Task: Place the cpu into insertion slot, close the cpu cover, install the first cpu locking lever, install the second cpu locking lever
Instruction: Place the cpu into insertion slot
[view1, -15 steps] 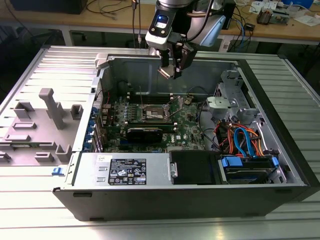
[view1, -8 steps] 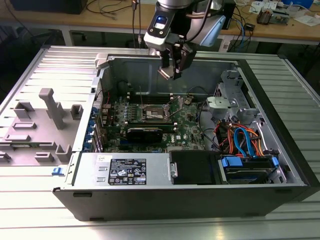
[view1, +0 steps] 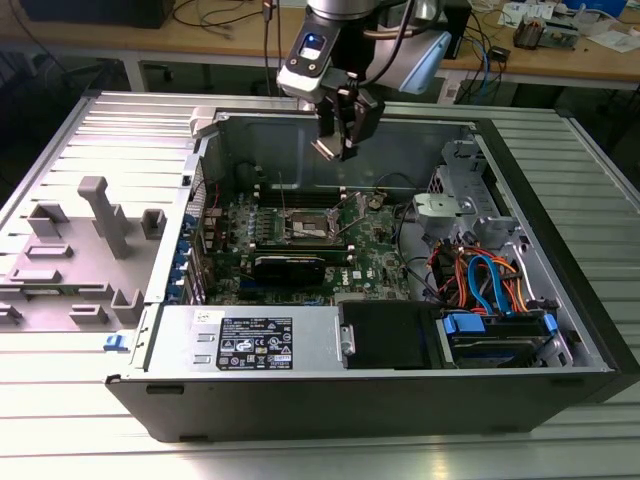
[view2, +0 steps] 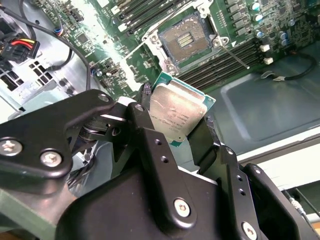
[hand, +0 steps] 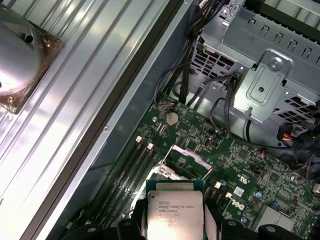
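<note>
The open computer case (view1: 270, 135) lies on its side, with the green motherboard (view1: 375, 250) inside. My gripper (view1: 338, 140) hangs above the board, clamped on the edges of the cpu (view2: 176, 114), which sits tilted. The insertion slot (view2: 189, 41) lies uncovered below, well apart. I judge the chip needs levelling and its corners squaring to the socket.

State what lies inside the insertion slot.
The slot holds nothing: bare dark contacts. The gripper holds the cpu above. In the first wrist view, the cpu covers one edge.
</note>
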